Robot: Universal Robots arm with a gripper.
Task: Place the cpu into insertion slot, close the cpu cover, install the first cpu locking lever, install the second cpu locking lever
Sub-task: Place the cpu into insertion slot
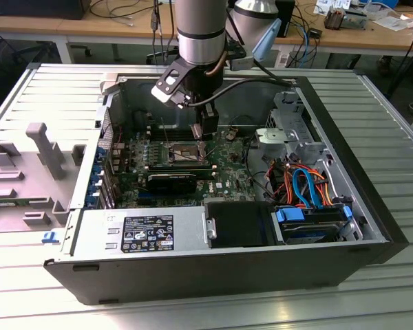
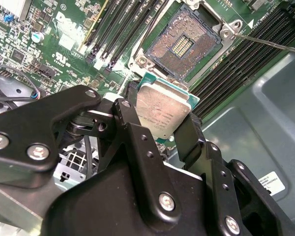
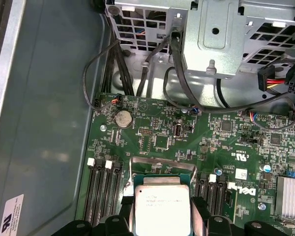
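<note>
My gripper (image 2: 162, 119) is shut on the cpu (image 2: 163, 110), a flat silver-topped chip with a green edge, pinched by two opposite sides between the black fingers (image 2: 130, 113). The cpu hangs just above the green motherboard (image 1: 224, 172), off to one side of the insertion slot (image 2: 183, 43). That slot lies uncovered, its field of contacts showing. A thin locking lever (image 2: 265, 43) sticks out from the slot's corner. In the first wrist view the cpu (image 3: 162, 206) sits between the fingers, and a silver-grey frame, the cpu cover (image 3: 160, 164), shows just beyond it. In the exterior view the gripper (image 1: 205, 142) hangs over the slot (image 1: 182, 152).
Long black memory slots (image 2: 113, 34) flank the socket on both sides. A metal drive cage (image 3: 211, 34) with black cables (image 3: 137, 73) stands past the board's edge. The case's grey wall (image 2: 255, 108) is close by. A power supply (image 1: 144, 234) and blue-tabbed drives (image 1: 310, 220) sit along the case's near side.
</note>
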